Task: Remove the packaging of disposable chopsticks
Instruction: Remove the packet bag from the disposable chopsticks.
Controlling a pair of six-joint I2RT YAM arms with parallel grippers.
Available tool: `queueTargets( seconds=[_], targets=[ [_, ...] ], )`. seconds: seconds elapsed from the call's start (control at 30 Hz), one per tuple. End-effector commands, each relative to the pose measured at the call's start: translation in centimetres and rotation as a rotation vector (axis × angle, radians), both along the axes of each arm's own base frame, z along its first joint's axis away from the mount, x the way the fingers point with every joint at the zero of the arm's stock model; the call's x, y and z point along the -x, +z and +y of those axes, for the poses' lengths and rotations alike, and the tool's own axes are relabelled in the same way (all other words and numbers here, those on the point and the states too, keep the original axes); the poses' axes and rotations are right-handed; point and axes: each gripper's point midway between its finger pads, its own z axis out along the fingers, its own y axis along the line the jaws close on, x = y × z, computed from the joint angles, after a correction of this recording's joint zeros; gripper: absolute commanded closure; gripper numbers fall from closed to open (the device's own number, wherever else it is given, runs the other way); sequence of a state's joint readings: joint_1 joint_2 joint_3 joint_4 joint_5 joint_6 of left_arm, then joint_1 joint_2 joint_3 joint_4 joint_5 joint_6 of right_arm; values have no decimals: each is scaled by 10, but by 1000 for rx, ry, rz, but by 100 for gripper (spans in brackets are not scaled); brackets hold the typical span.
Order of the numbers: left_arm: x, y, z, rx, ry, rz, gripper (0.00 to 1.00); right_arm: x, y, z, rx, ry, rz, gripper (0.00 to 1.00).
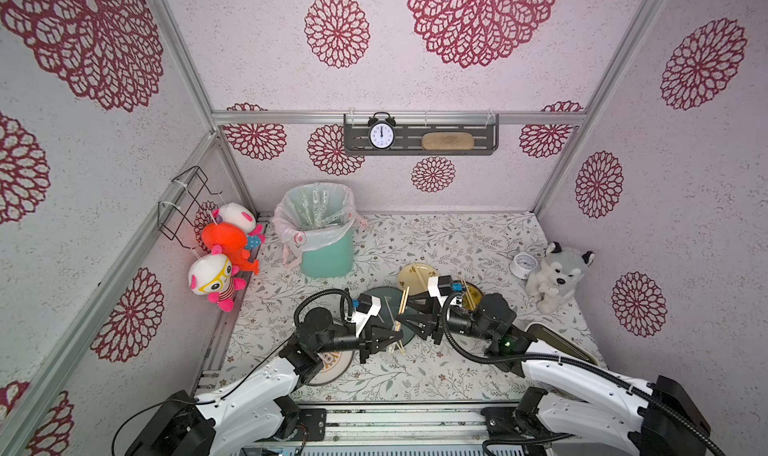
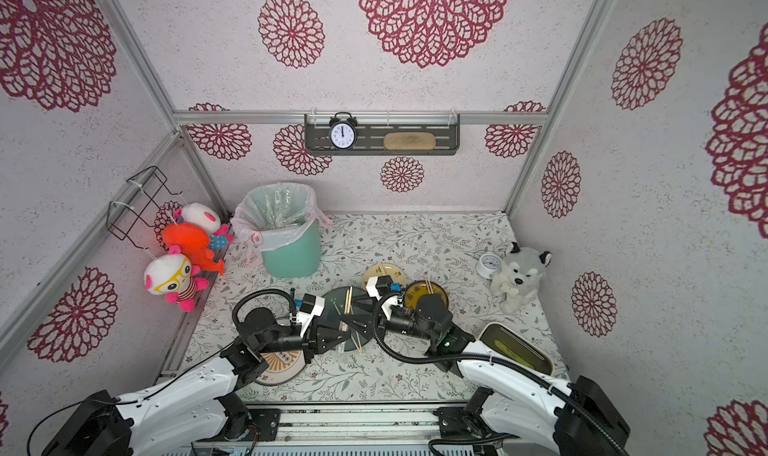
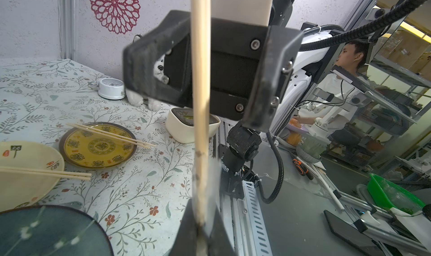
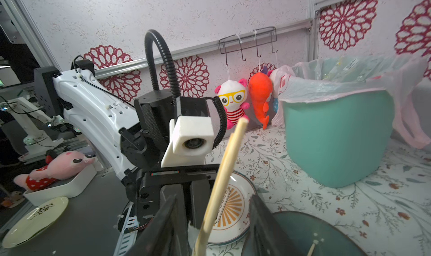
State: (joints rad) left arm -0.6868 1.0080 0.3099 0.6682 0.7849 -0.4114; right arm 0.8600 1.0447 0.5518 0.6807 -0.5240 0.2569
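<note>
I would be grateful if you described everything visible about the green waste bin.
The green waste bin is smooth mint plastic, standing upright on the floral table at its far left corner. A translucent pinkish-white liner bag folds over its rim, handles drooping outside. Crinkly clear sleeves lie inside.

The chopsticks (image 3: 200, 79) were bare pale wood, matt and smooth; the sleeve (image 3: 211, 184) on them was thin clear plastic. The yellow plate (image 3: 98, 146) was glossy and glazed. The bin (image 4: 338, 138) was smooth matt plastic, its liner (image 4: 326, 89) filmy, the toy dog (image 1: 557, 275) fuzzy cloth.
</note>
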Motion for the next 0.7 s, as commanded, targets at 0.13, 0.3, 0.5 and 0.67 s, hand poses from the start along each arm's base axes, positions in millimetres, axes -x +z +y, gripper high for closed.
queueTargets(
  seconds=[0.13, 0.3, 0.5, 0.67],
  targets=[
    [1, 4, 1, 5, -6, -23, 100, 7, 21, 1, -66, 48, -47, 67],
    [0, 2, 0, 4, -6, -20, 100, 9, 20, 0, -70, 49, -49, 86],
    [-2, 0, 0, 1, 3, -14, 100, 5, 18, -3, -67, 21, -49, 100],
    [-10, -13, 1, -36, 49, 14, 92, 0, 37, -9, -109, -5, -82, 100]
  ],
)
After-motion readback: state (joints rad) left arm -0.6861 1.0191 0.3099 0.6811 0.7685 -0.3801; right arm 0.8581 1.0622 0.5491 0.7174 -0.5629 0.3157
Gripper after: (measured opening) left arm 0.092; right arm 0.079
